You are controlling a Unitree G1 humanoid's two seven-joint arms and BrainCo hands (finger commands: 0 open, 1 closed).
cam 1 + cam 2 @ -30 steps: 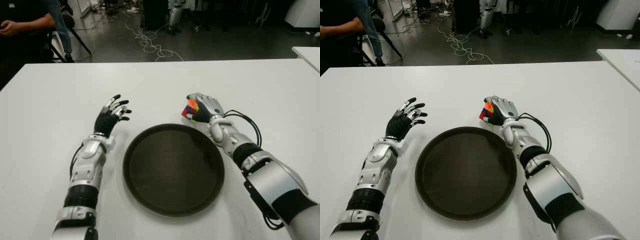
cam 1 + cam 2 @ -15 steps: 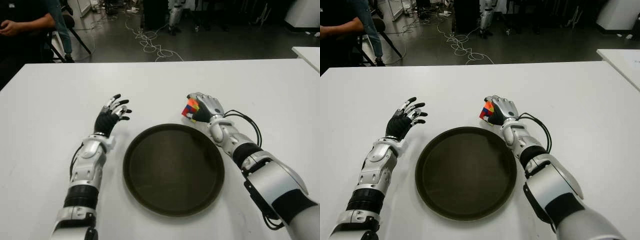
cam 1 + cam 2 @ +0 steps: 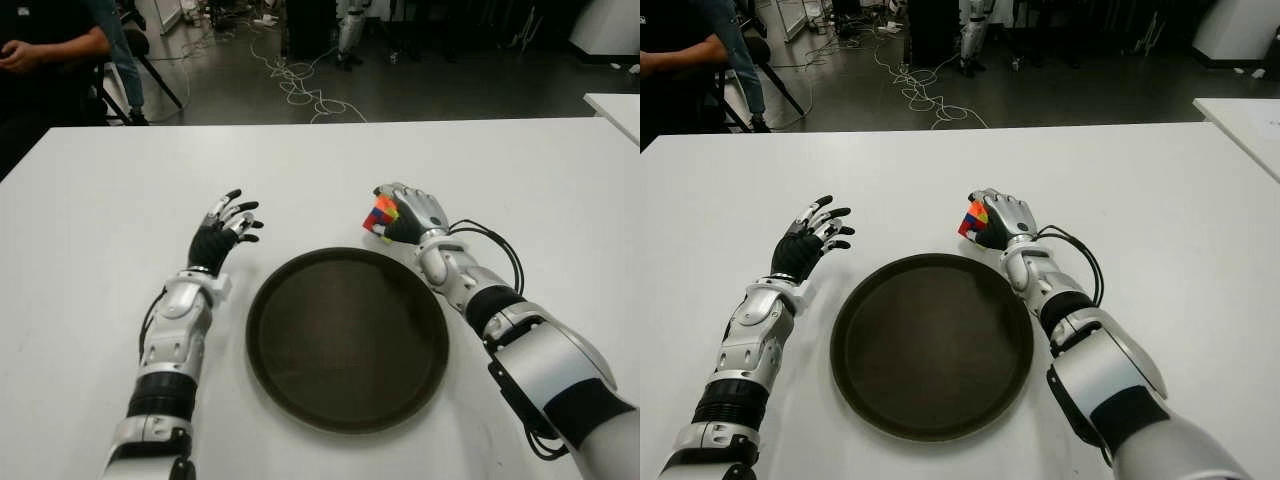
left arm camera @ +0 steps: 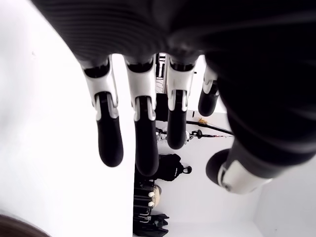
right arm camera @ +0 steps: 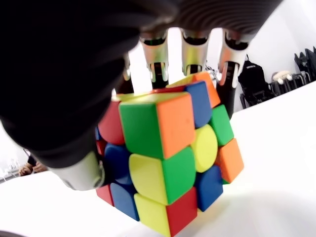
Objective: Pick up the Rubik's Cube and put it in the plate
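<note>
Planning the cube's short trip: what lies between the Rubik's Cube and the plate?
Only bare white table, as both eye views show. The right hand grips the Rubik's Cube just beyond the plate rim.

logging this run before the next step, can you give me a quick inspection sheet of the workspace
surface: white table, bare apart from the job's things.
job's things: Rubik's Cube in the right hand, just beyond the far rim of the plate; plate dark, round, holds nothing.
clutter: nothing seen on the table.
grippers: right hand curled around the cube, fingers behind it; left hand left of the plate, fingers spread, holds nothing.
cables: black cable looped at the right forearm; loose cables on the floor beyond the table.
surroundings: seated person at far left; second white table edge at right.
</note>
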